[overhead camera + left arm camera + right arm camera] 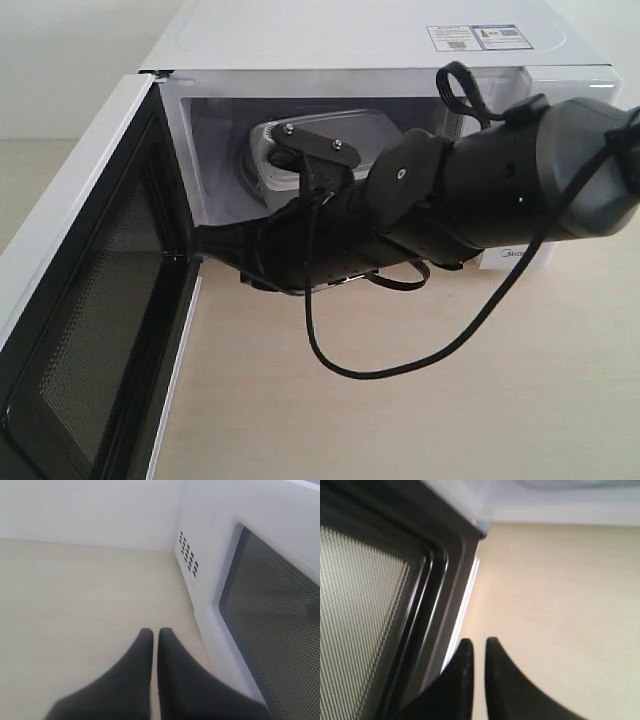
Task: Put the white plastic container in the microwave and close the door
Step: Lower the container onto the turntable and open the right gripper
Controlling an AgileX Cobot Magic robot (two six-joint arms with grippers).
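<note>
- The right pincer (479,642) is hovering clenched and empty, tips almost touching, at the lower centre of its wrist frame, just beside the inner edge of the door (380,605).
- In the exterior frame it (225,245) is reaching across to centre left, its arm blocking the oven's mouth.
- The left pincer (156,631), likewise clenched on nothing, is pointing along the counter (75,630) near the door's outer window, probably stationed to swing it shut.
- The white plastic container (375,132) is sitting inside the microwave (350,40), upper centre, partly hidden by the arm's camera mount.
- The door is standing wide open at left; closing it appears to be the remaining step.
</note>
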